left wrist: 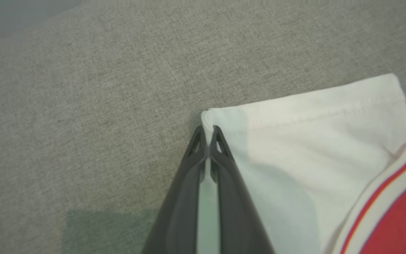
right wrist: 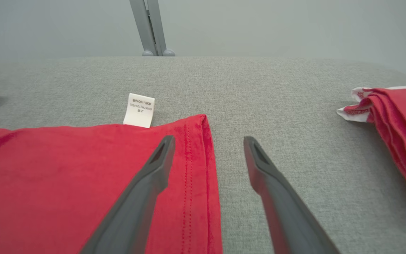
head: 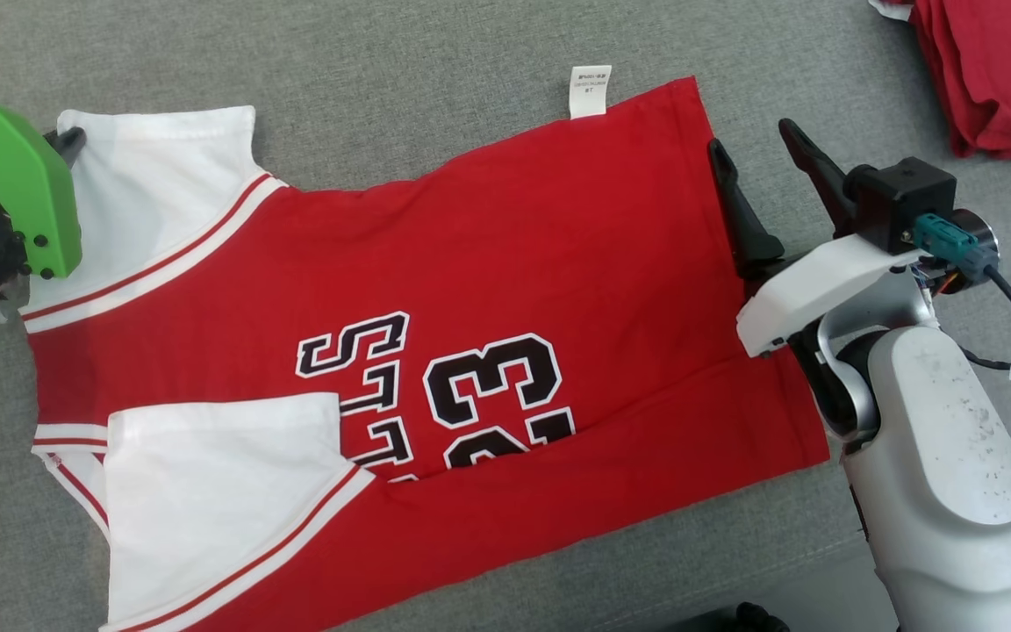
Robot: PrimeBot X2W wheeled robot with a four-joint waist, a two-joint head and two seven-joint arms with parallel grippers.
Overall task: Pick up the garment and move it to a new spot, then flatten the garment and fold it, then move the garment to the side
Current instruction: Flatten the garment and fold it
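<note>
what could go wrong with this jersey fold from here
The left gripper is shut on just the corner of the white sleeve, so it may slip out when pulled. The right gripper is open, straddling the red hem; if it closes late, lifting may be lopsided and wrinkle the jersey.

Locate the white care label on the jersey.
In the head view the care label sticks out from the far edge of the red jersey onto the grey surface, just left of the open right gripper.
</note>
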